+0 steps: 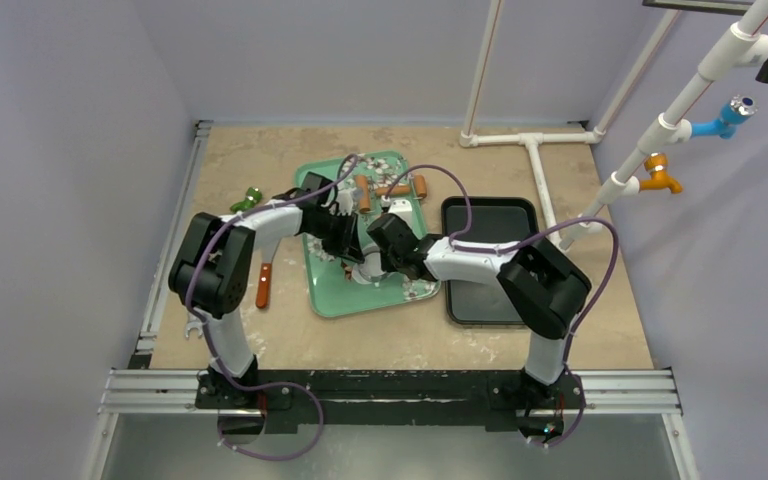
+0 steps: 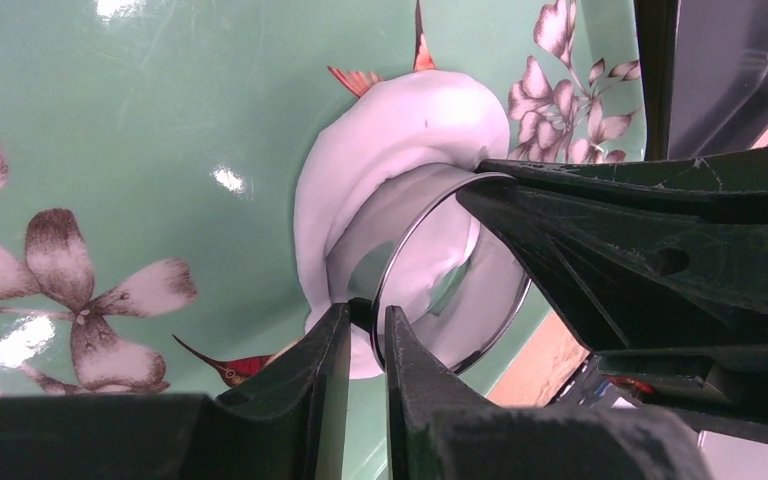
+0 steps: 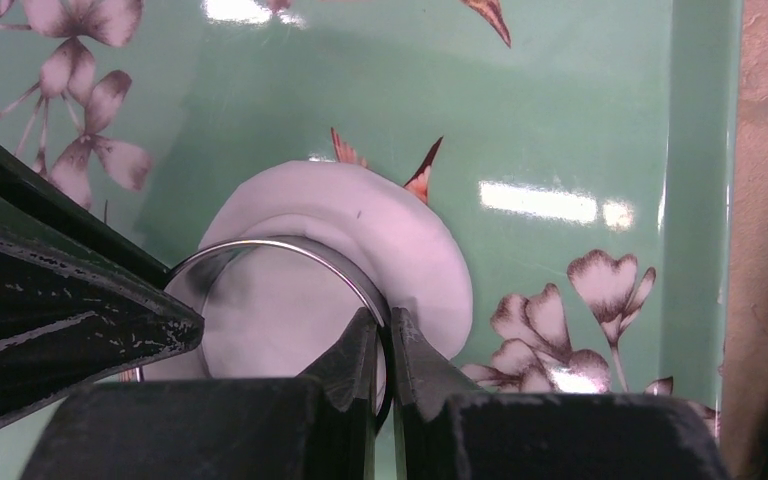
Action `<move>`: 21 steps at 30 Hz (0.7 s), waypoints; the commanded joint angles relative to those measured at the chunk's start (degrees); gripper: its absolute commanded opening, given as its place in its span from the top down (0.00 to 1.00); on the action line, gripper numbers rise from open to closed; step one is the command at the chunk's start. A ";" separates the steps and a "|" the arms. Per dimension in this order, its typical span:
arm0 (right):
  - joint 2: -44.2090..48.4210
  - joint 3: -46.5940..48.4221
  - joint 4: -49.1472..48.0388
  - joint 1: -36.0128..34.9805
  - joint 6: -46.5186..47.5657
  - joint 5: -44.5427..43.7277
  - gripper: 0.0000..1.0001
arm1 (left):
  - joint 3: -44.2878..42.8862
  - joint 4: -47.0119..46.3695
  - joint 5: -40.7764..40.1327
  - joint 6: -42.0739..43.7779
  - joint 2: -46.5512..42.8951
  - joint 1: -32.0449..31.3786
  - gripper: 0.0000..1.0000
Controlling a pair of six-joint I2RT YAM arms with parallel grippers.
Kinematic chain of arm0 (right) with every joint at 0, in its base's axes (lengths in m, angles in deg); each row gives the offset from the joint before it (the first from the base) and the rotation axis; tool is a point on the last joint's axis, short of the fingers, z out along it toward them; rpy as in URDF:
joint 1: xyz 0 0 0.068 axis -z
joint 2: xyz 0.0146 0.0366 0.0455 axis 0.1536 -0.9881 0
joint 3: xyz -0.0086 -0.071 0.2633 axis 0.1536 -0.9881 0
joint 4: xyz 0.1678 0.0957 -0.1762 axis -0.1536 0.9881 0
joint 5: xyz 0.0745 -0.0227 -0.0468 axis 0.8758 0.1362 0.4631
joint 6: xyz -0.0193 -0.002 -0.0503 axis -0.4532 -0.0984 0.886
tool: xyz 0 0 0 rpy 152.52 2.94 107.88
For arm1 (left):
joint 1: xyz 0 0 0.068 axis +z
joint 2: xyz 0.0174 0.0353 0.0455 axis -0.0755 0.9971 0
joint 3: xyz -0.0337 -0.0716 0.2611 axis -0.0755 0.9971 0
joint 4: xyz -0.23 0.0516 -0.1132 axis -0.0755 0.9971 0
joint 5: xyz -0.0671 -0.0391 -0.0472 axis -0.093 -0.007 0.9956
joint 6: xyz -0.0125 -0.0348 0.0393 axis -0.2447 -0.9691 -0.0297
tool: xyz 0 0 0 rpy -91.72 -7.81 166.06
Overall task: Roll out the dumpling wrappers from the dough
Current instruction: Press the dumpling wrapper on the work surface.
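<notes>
Pinching the rim of the ring cutter [image 3: 270, 241] at two spots, left gripper [image 2: 365, 325] and right gripper [image 3: 388, 325] hold it on the flattened dough [image 3: 405, 230] in the near half of the green tray [image 3: 560, 120], where an uneven lift could tear it.

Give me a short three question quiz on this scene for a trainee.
1. True or false: the metal ring sits on the flattened dough.
2. What holds the dough? A a wooden board, B the green floral tray, C a bowl.
3. Fill in: the left claw and the right claw each pinch the ring's ____.
Key: 1 true; 2 B; 3 wall.
</notes>
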 commanded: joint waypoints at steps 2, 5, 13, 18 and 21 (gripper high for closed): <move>-1.43 -5.44 -0.26 0.61 -4.28 4.67 1.00 | -4.64 5.36 -1.15 2.58 5.92 -0.04 1.00; 0.97 -7.46 1.58 -2.90 -8.27 4.30 1.00 | -9.62 6.74 -1.56 3.18 7.94 0.99 1.00; 0.98 -6.39 2.93 -4.49 -8.51 3.40 1.00 | -6.58 5.78 -1.04 2.90 5.15 0.75 1.00; -3.19 1.45 3.04 -0.48 -0.96 1.49 1.00 | 0.42 4.96 -1.05 4.15 -0.01 -1.16 1.00; -4.75 5.34 2.73 1.16 1.64 0.94 1.00 | 2.61 6.20 0.37 4.56 0.44 -1.68 1.00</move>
